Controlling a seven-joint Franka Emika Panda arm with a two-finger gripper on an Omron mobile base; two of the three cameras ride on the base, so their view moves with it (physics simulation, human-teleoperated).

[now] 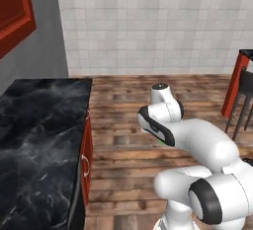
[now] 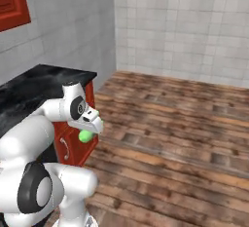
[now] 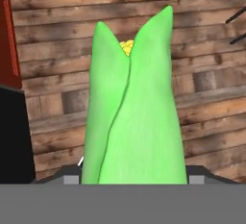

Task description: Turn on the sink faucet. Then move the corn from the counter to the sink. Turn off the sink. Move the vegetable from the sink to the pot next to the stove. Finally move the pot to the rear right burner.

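The corn (image 3: 134, 117) is a green husk with yellow kernels showing at its tip. In the hand view it stands up between my two dark fingertips (image 3: 67, 177), over the wooden floor. My gripper (image 3: 132, 179) is shut on the corn's lower part. In the right base view the corn (image 2: 86, 136) is a small green shape under the hand, held off the counter's end, above the floor. In the left base view a green sliver of the corn (image 1: 161, 141) peeks out below the white wrist.
A black marble counter (image 1: 39, 140) ends to my left, over a red cabinet front (image 1: 86, 160) with a handle. Wooden floor (image 2: 175, 138) stretches ahead to the tiled wall. A red-legged table and a dark stool (image 1: 242, 100) stand at the far right.
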